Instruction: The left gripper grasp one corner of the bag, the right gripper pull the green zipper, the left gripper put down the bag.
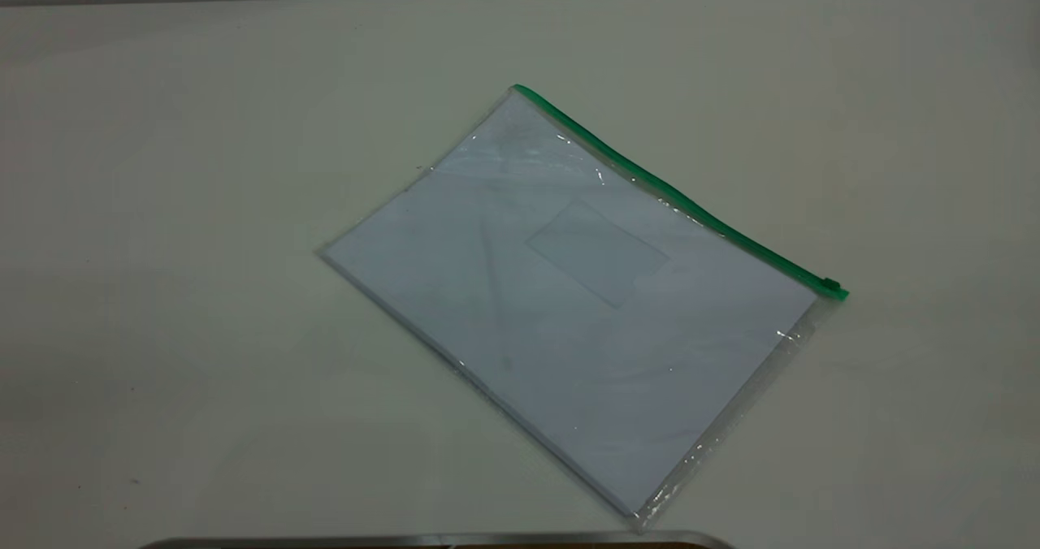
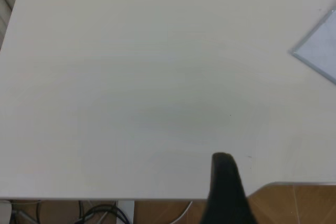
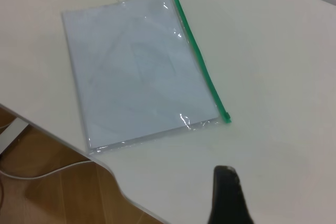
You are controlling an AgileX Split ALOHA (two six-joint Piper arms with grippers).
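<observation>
The bag (image 1: 569, 322) lies flat on the white table, turned at an angle, with white paper showing through and a small label pocket (image 1: 597, 252). The green zipper (image 1: 674, 196) runs along its far right long edge, and the slider tab (image 1: 830, 286) sits at the right end. Neither gripper shows in the exterior view. The left gripper (image 2: 226, 182) shows only as a black part above the table's edge, far from the bag's corner (image 2: 320, 51). The right gripper (image 3: 227, 192) is above bare table, a short way from the bag (image 3: 136, 72) and the slider end of the zipper (image 3: 227, 116).
The white table (image 1: 162, 208) surrounds the bag on all sides. Its front edge has a metal rim (image 1: 439, 541). Wooden floor (image 2: 294, 203) and cables (image 2: 100, 213) show below the table's edge in the wrist views.
</observation>
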